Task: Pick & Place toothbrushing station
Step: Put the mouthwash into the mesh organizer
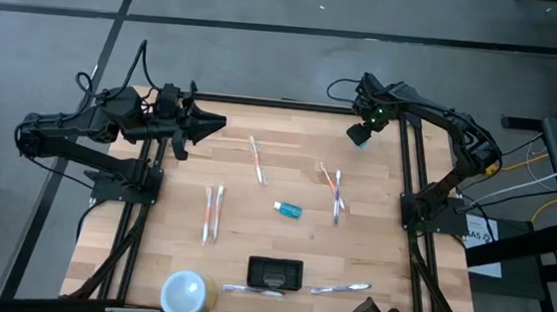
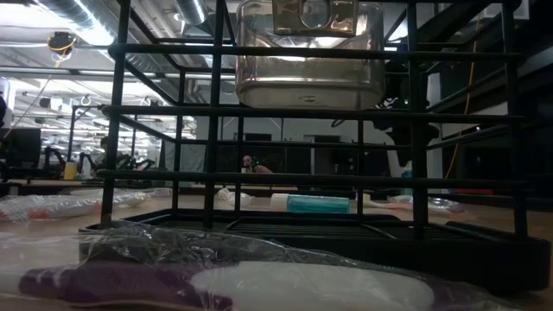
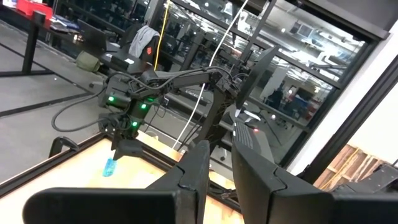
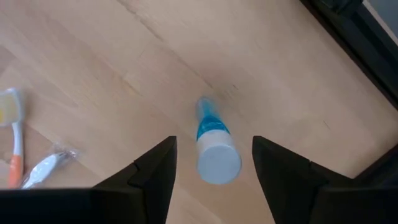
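Note:
The toothbrushing station (image 1: pixel 275 271), a small black slotted box, rests on the table near the front edge and fills the low view (image 2: pixel 346 233). No gripper is near it. My right gripper (image 1: pixel 360 136) is open at the table's far right corner, pointing down. Its fingers stand on either side of a small blue tube with a white end (image 4: pixel 217 163) without touching it; the tube's blue end is on the wood and its white end is up. The tube also shows in the left wrist view (image 3: pixel 111 167). My left gripper (image 1: pixel 219 122) is shut and empty above the table's far left.
A white-topped yellow cup (image 1: pixel 186 293) stands at the front left. A teal toothpaste tube (image 1: pixel 287 211) lies mid-table. Several toothbrushes lie about: a pair at the left (image 1: pixel 212 214), one far centre (image 1: pixel 256 160), two at the right (image 1: pixel 334 190), wrapped ones beside the holder (image 1: pixel 340 289).

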